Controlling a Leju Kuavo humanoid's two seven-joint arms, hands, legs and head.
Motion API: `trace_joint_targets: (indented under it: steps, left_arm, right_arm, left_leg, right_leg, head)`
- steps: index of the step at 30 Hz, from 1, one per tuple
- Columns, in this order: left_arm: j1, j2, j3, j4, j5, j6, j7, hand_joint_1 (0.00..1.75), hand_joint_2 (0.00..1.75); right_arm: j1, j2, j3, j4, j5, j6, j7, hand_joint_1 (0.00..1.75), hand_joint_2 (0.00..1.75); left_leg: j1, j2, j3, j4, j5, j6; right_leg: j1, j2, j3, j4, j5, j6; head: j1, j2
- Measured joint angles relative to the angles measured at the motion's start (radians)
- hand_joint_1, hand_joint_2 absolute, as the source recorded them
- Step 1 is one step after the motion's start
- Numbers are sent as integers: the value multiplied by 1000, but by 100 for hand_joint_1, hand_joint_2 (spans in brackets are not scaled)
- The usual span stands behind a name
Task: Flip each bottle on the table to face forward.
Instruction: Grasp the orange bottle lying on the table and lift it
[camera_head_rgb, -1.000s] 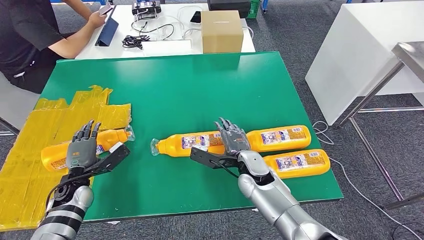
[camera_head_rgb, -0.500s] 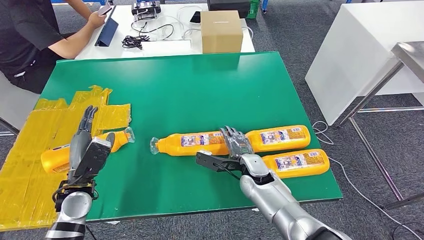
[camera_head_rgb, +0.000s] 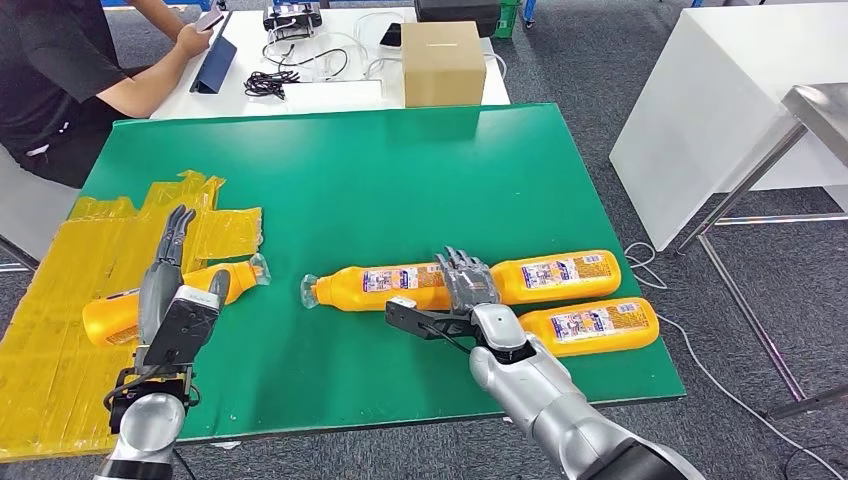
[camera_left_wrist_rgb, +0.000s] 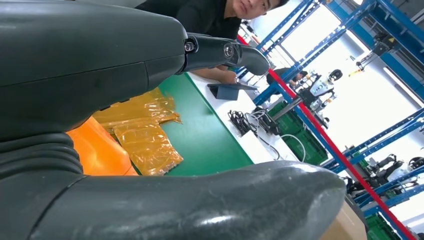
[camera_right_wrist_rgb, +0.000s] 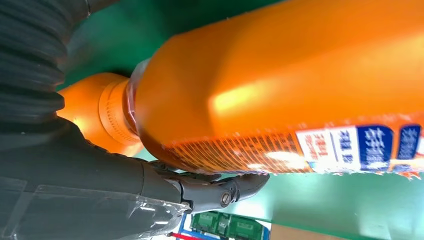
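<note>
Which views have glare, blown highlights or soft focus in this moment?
Head view: evenly lit and sharp, mild sheen on the yellow film. Left wrist view: the windows behind are blown out white, and the left hand is close and soft. Right wrist view: a bright glare patch on the orange bottle; the near right hand is blurred.

- A green table (camera_head_rgb: 400, 180) carries everything;
- yellow plastic sheeting (camera_head_rgb: 60, 300) covers its left side;
- one orange bottle (camera_head_rgb: 125, 305) lies on that sheeting;
- a second bottle (camera_head_rgb: 375, 285) lies near the middle;
- two more bottles, (camera_head_rgb: 560, 275) and (camera_head_rgb: 595, 325), lie side by side at the right.
</note>
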Motion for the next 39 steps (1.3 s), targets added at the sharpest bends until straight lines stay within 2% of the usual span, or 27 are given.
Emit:
trace_joint_targets:
  steps: [12, 39]
  left_arm:
    - [23, -2, 0, -16, 5, -10, 3, 0, 0]
    - [28, -8, 0, -20, 33, -31, 3, 0, 0]
  right_arm:
    - [18, 19, 2, -28, 93, -49, 40, 0, 175]
    - [8, 68, 0, 20, 70, -47, 20, 0, 175]
  left_leg:
    - [0, 0, -1, 0, 0, 0]
    - [0, 0, -1, 0, 0, 0]
  right_leg:
    - [0, 0, -1, 0, 0, 0]
    - [0, 0, -1, 0, 0, 0]
  head:
    - [0, 0]
    - [0, 0]
